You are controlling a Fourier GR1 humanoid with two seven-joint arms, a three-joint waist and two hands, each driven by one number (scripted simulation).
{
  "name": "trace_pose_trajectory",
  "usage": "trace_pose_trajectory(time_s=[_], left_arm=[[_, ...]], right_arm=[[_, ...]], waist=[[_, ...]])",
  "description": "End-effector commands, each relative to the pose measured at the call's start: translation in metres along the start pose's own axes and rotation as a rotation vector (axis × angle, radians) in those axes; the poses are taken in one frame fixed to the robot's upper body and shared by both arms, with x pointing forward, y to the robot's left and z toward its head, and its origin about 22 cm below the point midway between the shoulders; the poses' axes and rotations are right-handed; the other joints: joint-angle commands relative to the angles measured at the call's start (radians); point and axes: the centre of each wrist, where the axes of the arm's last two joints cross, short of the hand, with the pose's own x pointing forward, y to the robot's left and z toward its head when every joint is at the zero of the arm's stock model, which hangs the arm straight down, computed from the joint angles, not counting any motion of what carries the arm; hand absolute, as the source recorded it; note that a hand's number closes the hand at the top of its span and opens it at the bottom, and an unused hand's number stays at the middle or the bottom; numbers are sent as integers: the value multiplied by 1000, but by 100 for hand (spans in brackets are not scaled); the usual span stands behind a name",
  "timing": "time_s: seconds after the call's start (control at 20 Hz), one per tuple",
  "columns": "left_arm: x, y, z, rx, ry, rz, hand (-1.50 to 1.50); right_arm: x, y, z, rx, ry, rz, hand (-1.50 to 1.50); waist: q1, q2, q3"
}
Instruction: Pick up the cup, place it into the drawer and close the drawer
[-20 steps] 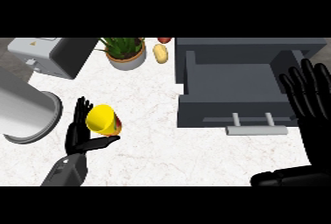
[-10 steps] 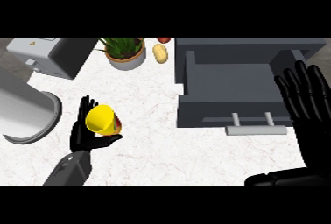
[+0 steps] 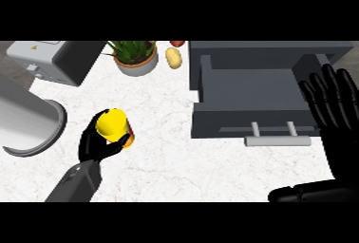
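One cup (image 3: 112,124) in left hand (image 3: 98,144)

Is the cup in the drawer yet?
No, the left hand holds the yellow cup over the counter, left of the open drawer.

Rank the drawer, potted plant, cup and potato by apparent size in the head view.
1. drawer
2. potted plant
3. cup, partly hidden by the left hand, so close to the plant
4. potato
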Motion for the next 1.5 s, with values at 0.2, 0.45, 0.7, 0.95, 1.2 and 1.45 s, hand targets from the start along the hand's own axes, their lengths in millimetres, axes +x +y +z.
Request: trace_pose_trajectory(time_s=[0.2,0.45,0.7,0.95,1.2,1.45], left_arm=[[-9,-14,4,-36,-143,-28,150],[3,10,6,18,-197,-47,150],[5,13,17,11,-246,-79,150],[22,17,8,-75,-310,18,150],[58,-29,-25,-197,-313,-27,150],[85,-81,-25,-252,-311,14,150]], right_arm=[[5,5,-24,-23,-24,9,-150],[3,8,-10,-7,-5,-4,-150],[8,-5,-1,-32,-6,3,-150],[2,-16,-5,-25,2,19,-150],[-12,-10,7,-39,25,24,-150],[-1,-9,-3,-27,39,19,-150]], waist=[[2,1,0],[5,-2,0],[11,-5,1],[16,-5,1],[33,-13,4],[29,-11,3]])
